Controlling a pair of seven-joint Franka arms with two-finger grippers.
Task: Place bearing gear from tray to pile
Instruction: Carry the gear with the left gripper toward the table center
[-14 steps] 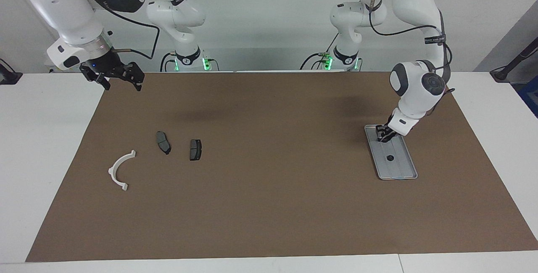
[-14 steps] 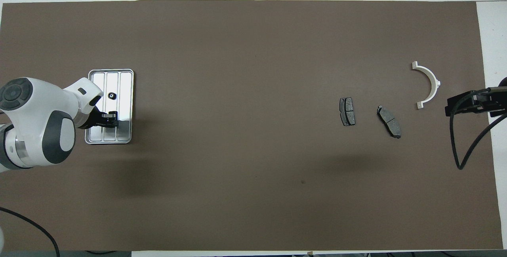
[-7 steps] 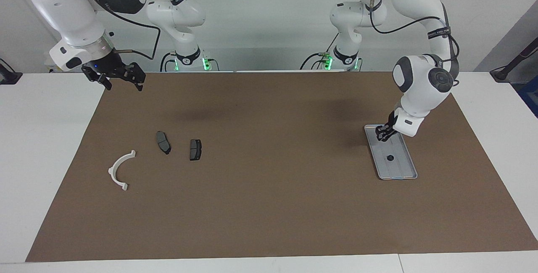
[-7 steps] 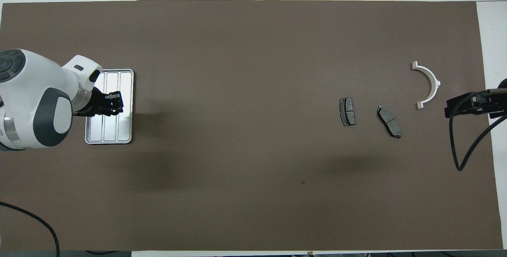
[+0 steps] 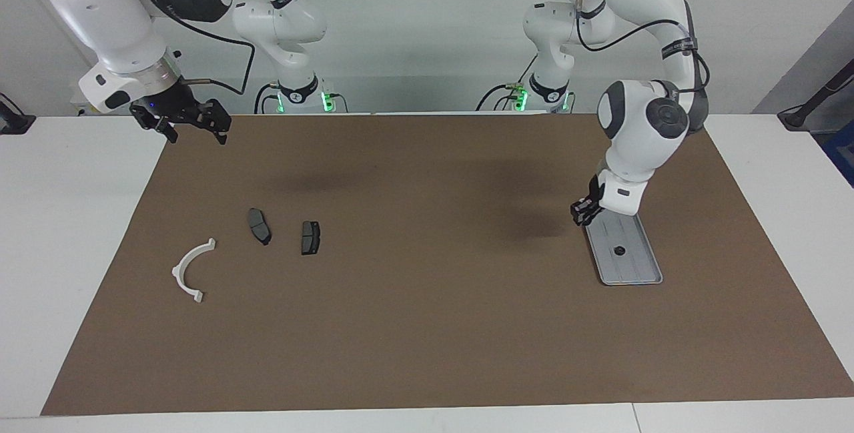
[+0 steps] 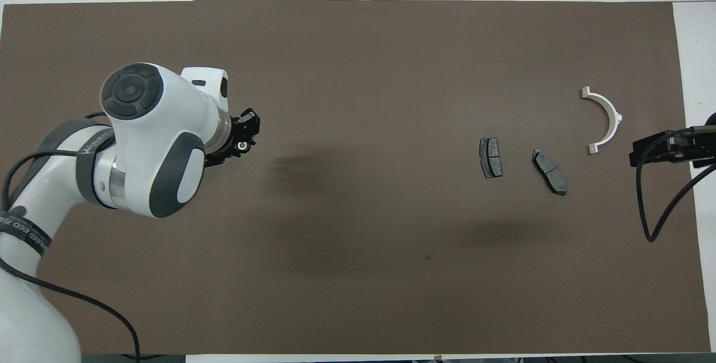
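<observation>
Gripping a small bearing gear between my left gripper's nearly closed fingertips, I hold it up in the air just past the tray's long side that faces the middle of the table; the overhead view shows the gear's pale ring at the tips. A second bearing gear lies on the tray's ridged floor, about at its middle, at five o'clock from my gripper in the facing view. The tray sits on the brown mat toward my left arm's end of the table.

The pile is well apart, toward my right arm's end: two dark brake pads side by side, and a white semicircular bracket at seven o'clock from them in the facing view. My right gripper waits with its jaws wide apart and nothing in them, over the middle of the mat's short edge.
</observation>
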